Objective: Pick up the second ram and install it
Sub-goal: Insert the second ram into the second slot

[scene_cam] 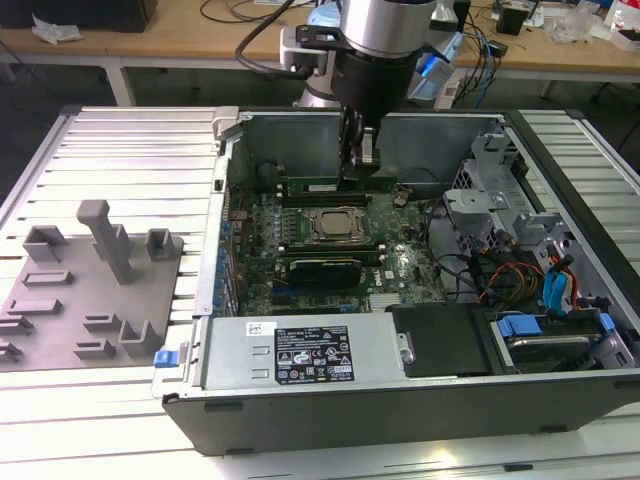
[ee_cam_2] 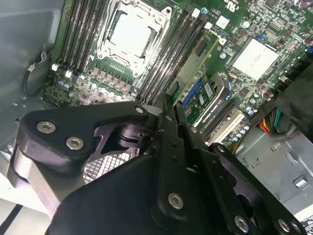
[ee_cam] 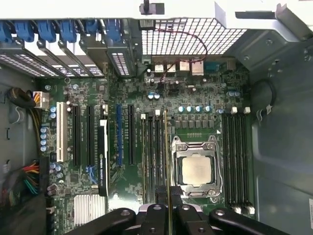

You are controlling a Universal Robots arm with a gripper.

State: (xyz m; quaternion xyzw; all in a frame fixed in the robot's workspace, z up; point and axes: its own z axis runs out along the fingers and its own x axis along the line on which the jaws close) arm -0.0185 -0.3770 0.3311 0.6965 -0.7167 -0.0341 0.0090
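My fingers [ee_cam: 159, 211] grip the long thin green ram stick [ee_cam: 168, 147]; better I hold it upright, parallel to the long black memory slots [ee_cam: 155, 147].

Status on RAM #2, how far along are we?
Done: pickup. The pincer is shut on the second ram.
In hand: the stick hangs over the black memory slots beside the CPU socket, running along them.
Left: seating. It looks to be above the slots and not yet pressed in.
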